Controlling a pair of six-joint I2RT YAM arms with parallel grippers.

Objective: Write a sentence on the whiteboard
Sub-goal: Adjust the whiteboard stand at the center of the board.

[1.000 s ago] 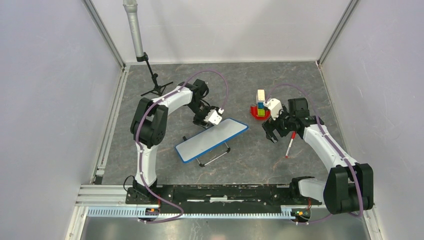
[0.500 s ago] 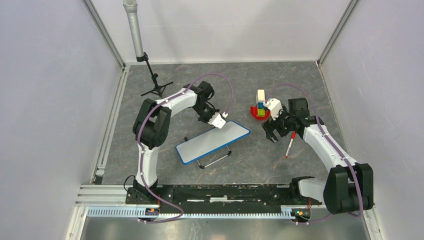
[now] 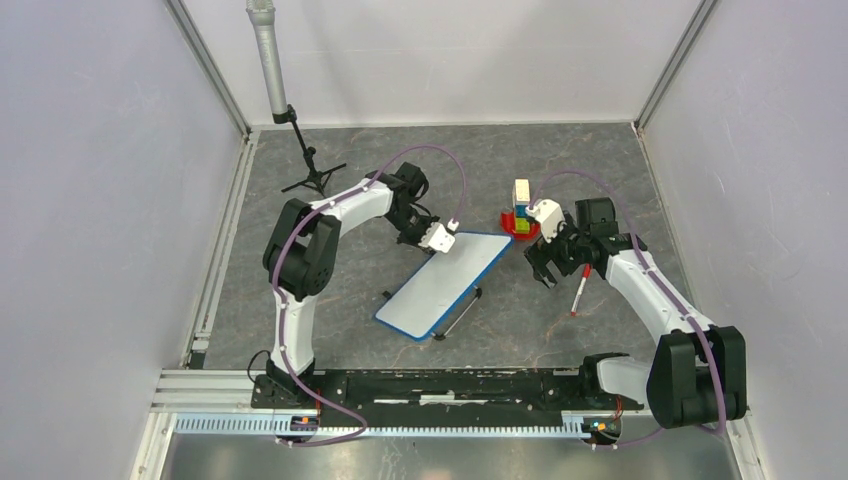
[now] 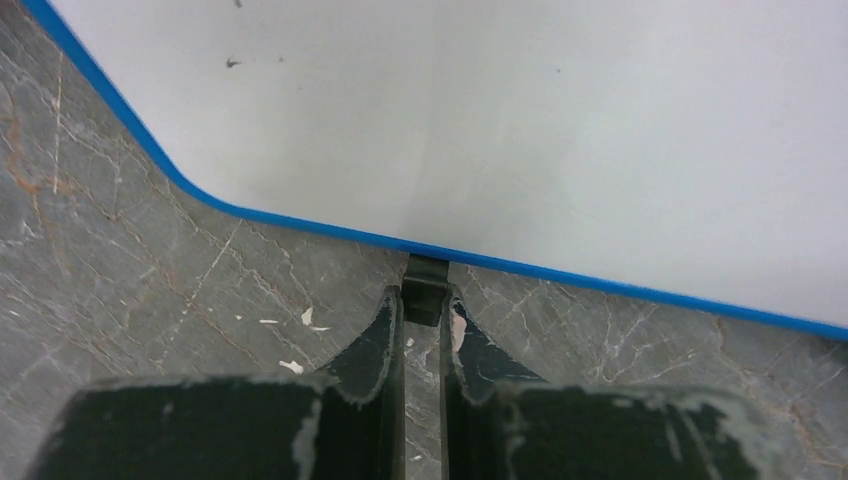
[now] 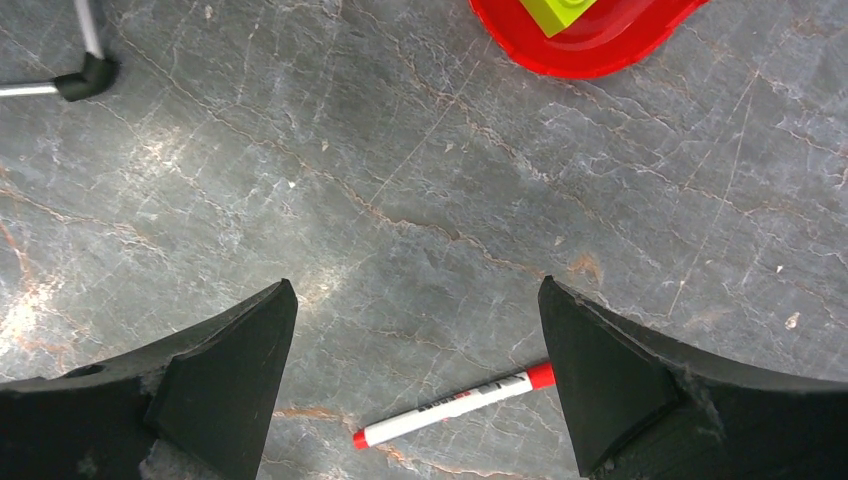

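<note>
The whiteboard [image 3: 442, 285], white with a blue rim, lies slanted on the stone table in front of the left arm. My left gripper [image 3: 446, 241] is at its far corner. In the left wrist view the left gripper [image 4: 425, 297] is shut on a small dark tab under the blue rim of the whiteboard [image 4: 520, 120]. The board face is blank apart from tiny specks; no sentence is in view. My right gripper [image 3: 543, 272] hangs open above the table, and in its wrist view a red-capped marker [image 5: 455, 404] lies on the table below the right gripper [image 5: 418, 300].
A red dish of coloured blocks [image 3: 520, 222] stands just behind the right gripper and the board's far corner. The marker [image 3: 579, 290] lies right of the board. A microphone stand [image 3: 300, 150] is at the back left. A wire leg [image 3: 460, 313] juts from the board's near side.
The left gripper closed on the board's edge tab. The board swung round, its near end moving right and toward the front. The right arm stayed still.
</note>
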